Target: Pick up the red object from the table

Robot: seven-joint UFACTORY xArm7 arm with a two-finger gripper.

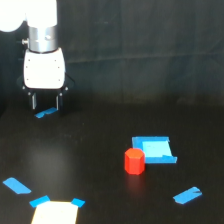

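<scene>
The red object (134,161) is a small red-orange stubby block standing on the black table (100,150), right of centre in the exterior view. It stands just in front and to the left of a light-blue flat square piece (156,149). My gripper (45,102) hangs from the white arm body at the upper left, far from the red object and above the table's far left part. Its two thin dark fingers (34,101) point down with a gap between them and hold nothing.
Blue tape strips lie below the gripper (46,113), at the front left (17,186) and at the front right (187,195). A pale rectangular patch (55,213) with blue tape corners lies at the front edge. A black backdrop stands behind.
</scene>
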